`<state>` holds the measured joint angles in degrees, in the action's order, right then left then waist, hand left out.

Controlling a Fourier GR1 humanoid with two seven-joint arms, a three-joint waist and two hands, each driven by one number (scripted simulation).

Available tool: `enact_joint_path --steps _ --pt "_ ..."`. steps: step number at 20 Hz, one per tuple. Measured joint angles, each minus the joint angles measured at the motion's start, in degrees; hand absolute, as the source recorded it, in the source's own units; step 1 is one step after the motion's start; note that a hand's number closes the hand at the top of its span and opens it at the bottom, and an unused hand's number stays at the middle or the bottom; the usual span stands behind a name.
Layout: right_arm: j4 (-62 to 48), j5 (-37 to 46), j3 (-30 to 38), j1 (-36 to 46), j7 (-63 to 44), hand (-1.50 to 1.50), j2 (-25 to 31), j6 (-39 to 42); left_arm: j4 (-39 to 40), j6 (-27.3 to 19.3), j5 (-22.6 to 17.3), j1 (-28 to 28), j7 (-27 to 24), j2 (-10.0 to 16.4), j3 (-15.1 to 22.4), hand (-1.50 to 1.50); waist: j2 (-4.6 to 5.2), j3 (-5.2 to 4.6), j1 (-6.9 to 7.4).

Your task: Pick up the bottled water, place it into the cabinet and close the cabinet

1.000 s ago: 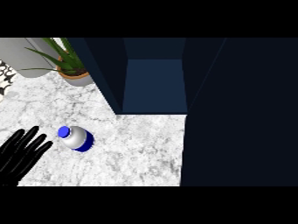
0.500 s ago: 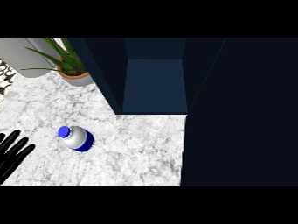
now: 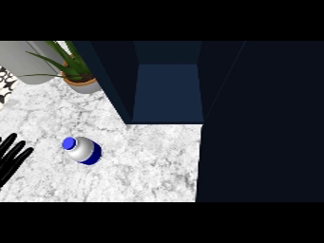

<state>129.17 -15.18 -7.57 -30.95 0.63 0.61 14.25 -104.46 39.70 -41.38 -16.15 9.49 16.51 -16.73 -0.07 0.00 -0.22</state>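
The bottled water is standing on the marble counter, left of centre and apart from everything else. The left hand is showing at the near left edge, fingers straight and spread, holding nothing and just left of the bottle without touching it. The right hand is not showing anywhere. The cabinet is standing open at the far middle, its blue inside showing, and a tall dark panel is filling the right side; I am taking that for its open door. A potted plant is sitting at the far left. To my eye the pick-up is not yet begun. The next move is calling for a hand to come over the bottle and curl round its body.
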Motion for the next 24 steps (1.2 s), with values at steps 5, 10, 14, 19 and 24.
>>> enact_joint_path --steps 5,10,14,19,24 --pt "-0.8 0.6 -1.5 -1.5 2.4 -1.5 -0.1 0.4 5.9 1.2 3.1 4.3 -1.3 0.3 -2.1 -1.5 0.01 -0.01 -0.11" --pt "0.1 1.5 -2.2 -2.8 3.0 -1.5 0.2 0.6 11.7 3.7 10.2 7.7 -6.1 -1.0 -2.8 -1.5 0.01 -0.01 -0.15" --pt "-2.0 2.0 -2.2 -2.3 4.3 -1.5 0.4 1.3 19.4 5.1 16.9 11.9 -11.1 -0.8 -3.7 -1.5 0.05 -0.02 -0.21" --pt "-2.3 2.8 -3.6 -4.8 7.0 -1.5 0.4 1.9 28.6 5.7 23.3 16.5 -16.5 -0.3 -3.6 -1.5 0.06 -0.02 -0.35" --pt "-0.8 2.8 -5.0 -6.0 7.4 -1.5 1.0 1.0 38.5 5.1 29.6 20.5 -22.2 -0.4 -2.7 -1.5 0.09 -0.04 -0.46"
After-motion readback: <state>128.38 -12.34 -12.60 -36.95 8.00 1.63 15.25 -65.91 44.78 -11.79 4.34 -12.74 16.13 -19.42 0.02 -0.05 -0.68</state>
